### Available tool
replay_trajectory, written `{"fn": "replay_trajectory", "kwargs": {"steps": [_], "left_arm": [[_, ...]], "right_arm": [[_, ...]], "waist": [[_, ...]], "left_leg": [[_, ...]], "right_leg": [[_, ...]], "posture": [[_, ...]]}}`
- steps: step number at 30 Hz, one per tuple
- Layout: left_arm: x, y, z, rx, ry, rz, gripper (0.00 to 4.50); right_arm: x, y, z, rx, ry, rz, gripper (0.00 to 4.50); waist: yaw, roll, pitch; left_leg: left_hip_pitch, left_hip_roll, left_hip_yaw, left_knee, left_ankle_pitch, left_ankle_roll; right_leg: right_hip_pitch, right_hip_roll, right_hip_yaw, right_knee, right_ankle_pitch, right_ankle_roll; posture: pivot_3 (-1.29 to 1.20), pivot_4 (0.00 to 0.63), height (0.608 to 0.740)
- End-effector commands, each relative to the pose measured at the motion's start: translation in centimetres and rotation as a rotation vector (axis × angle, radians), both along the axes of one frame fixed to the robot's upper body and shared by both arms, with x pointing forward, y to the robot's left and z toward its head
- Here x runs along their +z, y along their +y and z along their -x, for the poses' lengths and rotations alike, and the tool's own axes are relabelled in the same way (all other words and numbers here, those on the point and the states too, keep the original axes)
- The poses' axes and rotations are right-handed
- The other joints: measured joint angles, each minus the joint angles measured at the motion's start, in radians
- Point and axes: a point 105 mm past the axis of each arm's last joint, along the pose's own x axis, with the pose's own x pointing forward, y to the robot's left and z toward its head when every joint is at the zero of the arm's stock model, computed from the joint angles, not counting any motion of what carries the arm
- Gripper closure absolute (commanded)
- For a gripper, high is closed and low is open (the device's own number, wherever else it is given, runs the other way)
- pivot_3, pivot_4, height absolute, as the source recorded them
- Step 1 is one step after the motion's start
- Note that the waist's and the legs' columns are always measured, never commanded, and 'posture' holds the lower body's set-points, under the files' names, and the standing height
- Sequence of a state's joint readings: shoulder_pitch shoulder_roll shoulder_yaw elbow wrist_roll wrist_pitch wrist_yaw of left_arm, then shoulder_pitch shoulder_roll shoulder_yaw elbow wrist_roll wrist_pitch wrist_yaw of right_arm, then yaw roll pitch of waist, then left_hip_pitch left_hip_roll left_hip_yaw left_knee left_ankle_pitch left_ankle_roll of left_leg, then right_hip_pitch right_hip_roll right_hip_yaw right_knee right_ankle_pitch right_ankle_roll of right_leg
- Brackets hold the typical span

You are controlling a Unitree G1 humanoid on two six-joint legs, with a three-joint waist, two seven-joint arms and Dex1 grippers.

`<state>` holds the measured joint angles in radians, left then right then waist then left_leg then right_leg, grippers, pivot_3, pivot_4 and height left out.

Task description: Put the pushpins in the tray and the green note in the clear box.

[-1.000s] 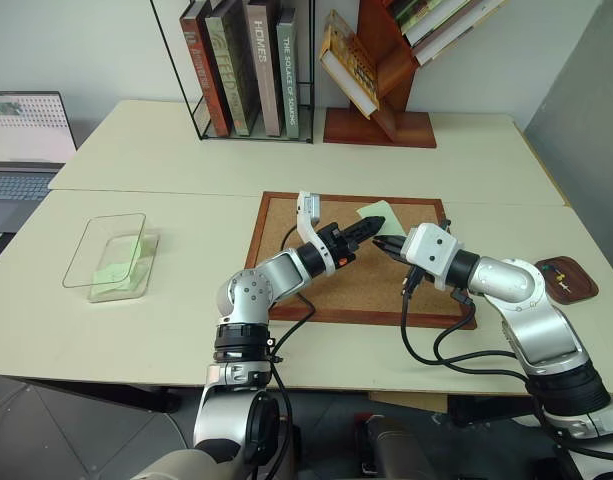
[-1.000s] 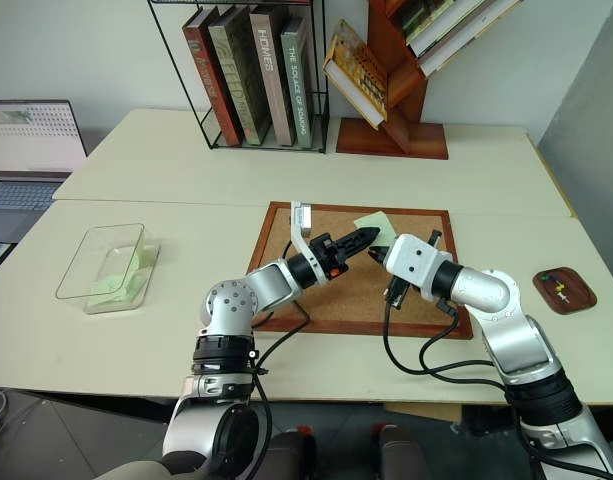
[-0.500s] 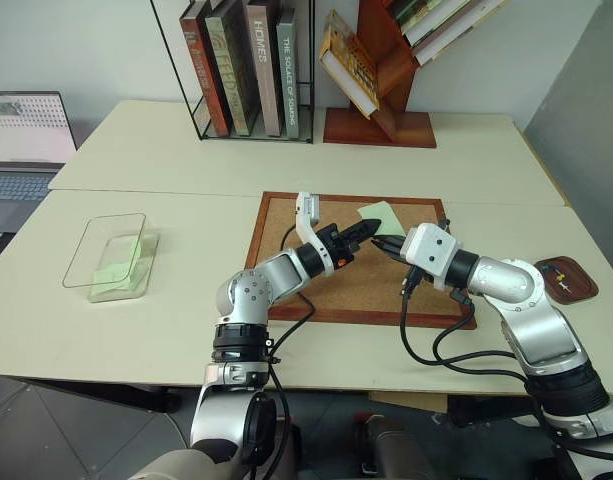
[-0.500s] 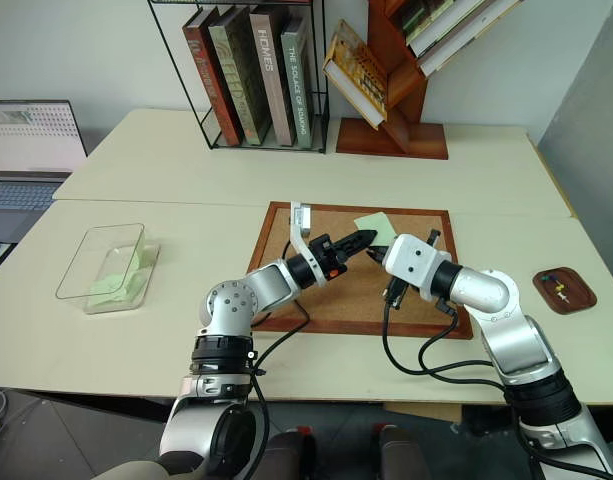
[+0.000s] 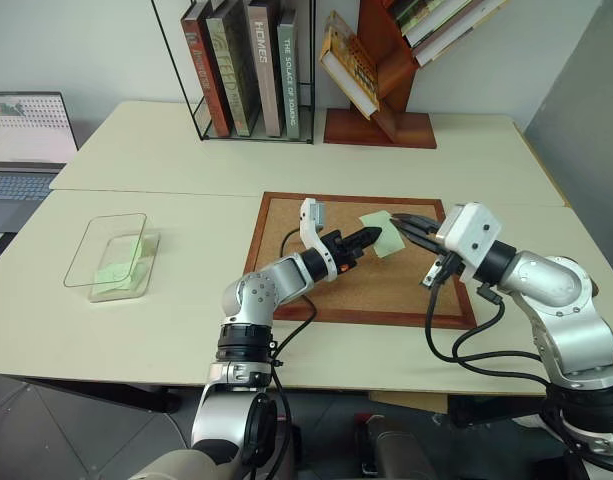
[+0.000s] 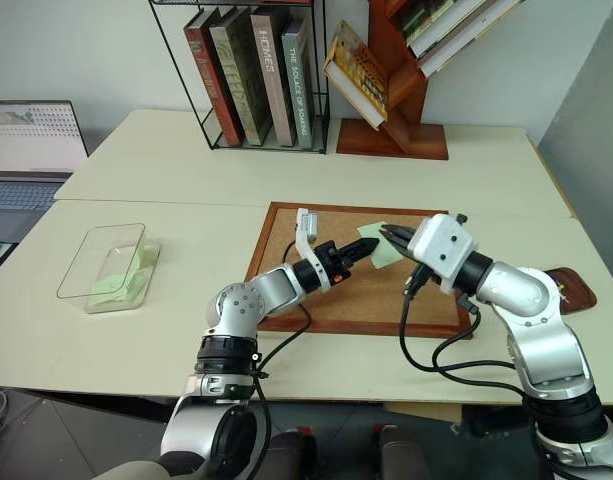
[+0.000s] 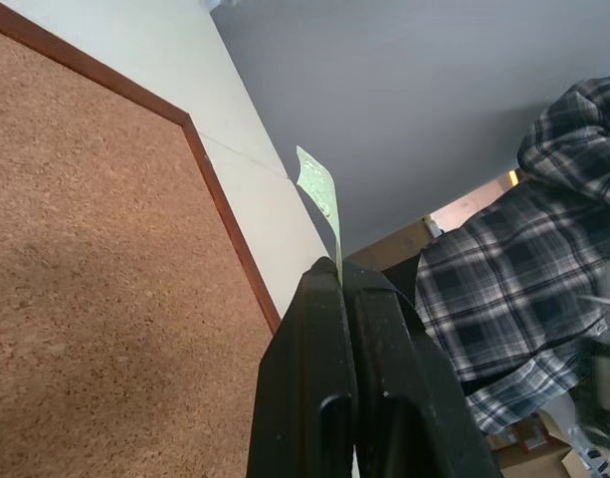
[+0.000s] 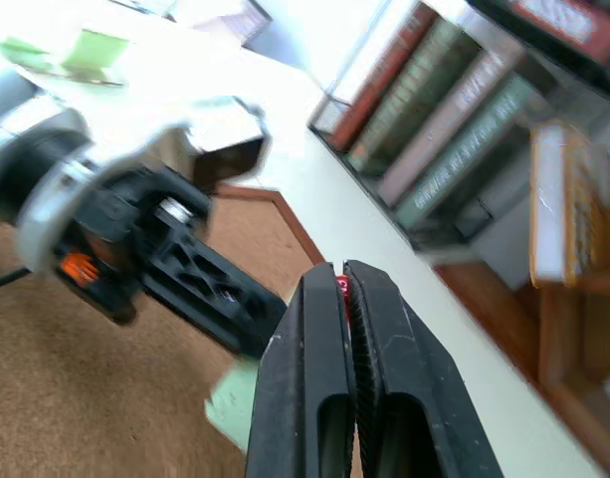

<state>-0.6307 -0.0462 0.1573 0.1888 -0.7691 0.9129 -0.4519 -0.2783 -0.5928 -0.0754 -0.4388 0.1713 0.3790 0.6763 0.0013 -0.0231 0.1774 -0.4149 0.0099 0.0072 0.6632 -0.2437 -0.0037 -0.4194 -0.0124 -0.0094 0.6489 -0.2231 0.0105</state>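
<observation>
Over the corkboard (image 5: 326,275), my left gripper (image 5: 373,236) is shut on one edge of the pale green note (image 5: 389,242), which stands out past its fingertips (image 7: 329,274). My right gripper (image 5: 402,220) hovers just right of the note, shut, with a red pushpin (image 8: 341,285) pinched at its tips. The dark brown tray (image 6: 578,291) lies at the table's right edge, partly behind my right forearm. At the far left of the table sits the clear box (image 5: 81,255) with a green slip inside.
A wire rack of books (image 5: 248,65) and a red wooden bookstand (image 5: 381,90) stand at the back. A laptop (image 5: 24,135) is at the far left. A person in a plaid shirt (image 7: 504,279) stands beyond the table's right side.
My right gripper has drawn back from the note, up and to the right, with the red pin in its tips. The left gripper has stayed put, closed on the note.
</observation>
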Motion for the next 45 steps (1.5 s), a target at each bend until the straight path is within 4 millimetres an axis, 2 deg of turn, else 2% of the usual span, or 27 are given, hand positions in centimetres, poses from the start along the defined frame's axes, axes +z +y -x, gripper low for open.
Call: {"fn": "replay_trajectory", "kwargs": {"steps": [1, 3, 6, 11, 15, 20, 33, 39, 45], "left_arm": [[2.6, 0.4, 1.4, -0.023, -0.175, -0.032, 4.49], [3.1, 0.6, 2.1, -0.038, -0.238, -0.068, 4.49], [3.0, 0.7, 2.9, -0.057, -0.296, -0.123, 4.49], [2.6, 0.5, 3.2, -0.061, -0.325, -0.158, 4.49], [2.2, 0.5, 3.4, -0.059, -0.332, -0.175, 4.49], [2.0, 0.6, 3.6, -0.057, -0.338, -0.192, 4.49], [1.9, 0.7, 3.7, -0.056, -0.343, -0.200, 4.50], [1.9, 0.6, 3.6, -0.057, -0.345, -0.200, 4.50], [2.1, 0.6, 3.5, -0.052, -0.349, -0.197, 4.50]], "right_arm": [[-1.0, -6.5, -0.5, -0.273, 0.068, -0.027, 4.50], [-2.5, -10.3, -0.7, -0.432, 0.121, -0.025, 4.50], [-4.0, -14.4, -0.9, -0.619, 0.169, -0.013, 4.50], [-5.6, -18.7, -1.7, -0.827, 0.220, -0.044, 4.50], [-6.9, -20.6, -2.2, -0.916, 0.270, -0.056, 4.50], [-7.7, -22.2, -2.8, -0.984, 0.304, -0.077, 4.50], [-7.5, -22.7, -3.1, -1.021, 0.297, -0.081, 1.91], [-7.6, -22.9, -3.0, -1.033, 0.312, -0.114, 1.91], [-5.7, -23.0, -3.2, -1.037, 0.216, -0.118, 1.91]], "waist": [[0.001, 0.000, 0.000], [0.002, 0.000, 0.000], [0.002, 0.001, 0.000], [-0.004, 0.001, -0.001], [-0.004, 0.001, -0.001], [-0.005, 0.001, -0.001], [-0.004, 0.001, -0.001], [-0.004, 0.001, -0.001], [-0.004, 0.001, -0.001]], "left_leg": [[0.000, 0.000, 0.000, 0.000, 0.000, 0.000], [0.000, 0.000, 0.001, 0.000, 0.000, 0.000], [0.001, -0.001, 0.001, 0.000, 0.000, 0.000], [0.004, 0.000, 0.004, 0.000, 0.000, 0.001], [0.005, 0.001, 0.005, 0.000, 0.000, 0.001], [0.005, 0.001, 0.006, 0.000, 0.000, 0.001], [0.005, 0.001, 0.006, 0.000, 0.000, 0.001], [0.005, 0.001, 0.007, 0.000, 0.000, 0.001], [0.005, 0.001, 0.007, 0.000, 0.000, 0.001]], "right_leg": [[0.000, 0.000, 0.000, 0.000, 0.000, 0.000], [0.000, -0.001, 0.000, 0.000, 0.000, 0.000], [0.000, -0.001, 0.001, 0.001, 0.000, 0.000], [0.000, 0.001, 0.002, 0.003, 0.000, 0.000], [0.000, 0.002, 0.003, 0.005, 0.000, 0.000], [0.000, 0.003, 0.004, 0.005, 0.000, 0.000], [0.000, 0.003, 0.004, 0.005, 0.000, 0.000], [0.000, 0.003, 0.004, 0.005, 0.000, 0.000], [0.000, 0.003, 0.004, 0.005, 0.000, 0.000]], "posture": [[0.00, 0.150, 0.740], [0.00, 0.150, 0.740], [0.00, 0.150, 0.740], [0.00, 0.150, 0.740], [0.00, 0.150, 0.740], [0.00, 0.150, 0.740], [0.00, 0.150, 0.740], [0.00, 0.150, 0.740], [0.00, 0.150, 0.740]]}}
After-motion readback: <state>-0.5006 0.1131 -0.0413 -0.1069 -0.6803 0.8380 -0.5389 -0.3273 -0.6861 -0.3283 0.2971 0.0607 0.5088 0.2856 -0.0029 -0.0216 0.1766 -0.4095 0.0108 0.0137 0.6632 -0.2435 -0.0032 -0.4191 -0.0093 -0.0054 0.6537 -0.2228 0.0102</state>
